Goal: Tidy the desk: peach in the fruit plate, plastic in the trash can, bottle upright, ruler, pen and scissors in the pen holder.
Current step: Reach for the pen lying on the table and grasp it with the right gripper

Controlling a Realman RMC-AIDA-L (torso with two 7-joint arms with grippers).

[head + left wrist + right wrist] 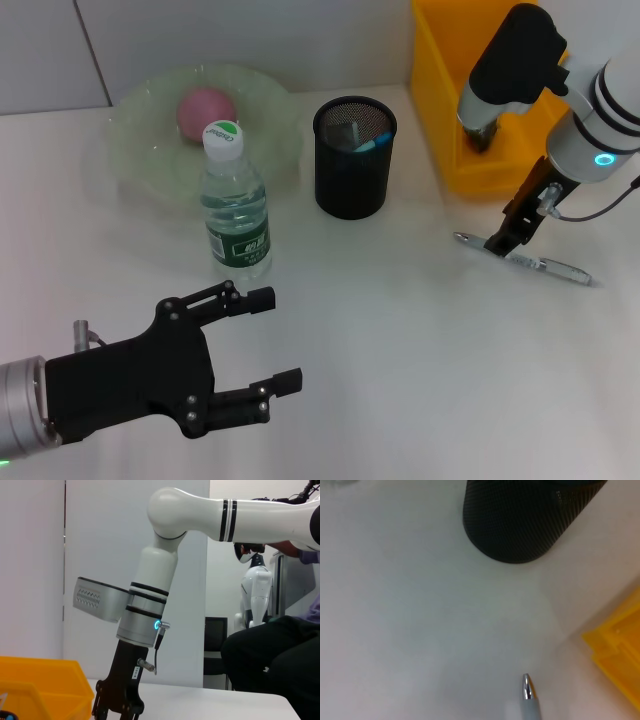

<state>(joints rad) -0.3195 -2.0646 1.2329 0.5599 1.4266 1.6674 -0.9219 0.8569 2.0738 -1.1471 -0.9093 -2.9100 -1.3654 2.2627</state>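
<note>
A pink peach (205, 108) lies in the pale green fruit plate (140, 150). In front of the plate the water bottle (235, 205) stands upright with its cap on. The black mesh pen holder (354, 160) (520, 525) holds a grey item and a blue-tipped one; I cannot tell whether they are the ruler or the scissors. A silver pen (530, 262) (529, 695) lies flat on the desk, and my right gripper (503, 238) (117, 709) is just above its left half. My left gripper (282, 338) hovers open at the near left, holding nothing. The plastic is out of view.
A yellow bin (470, 100) (40, 685) (617, 645) stands at the back right, just behind the right arm. The white desk (400, 330) stretches between both grippers. A seated person (280, 655) shows beyond the desk in the left wrist view.
</note>
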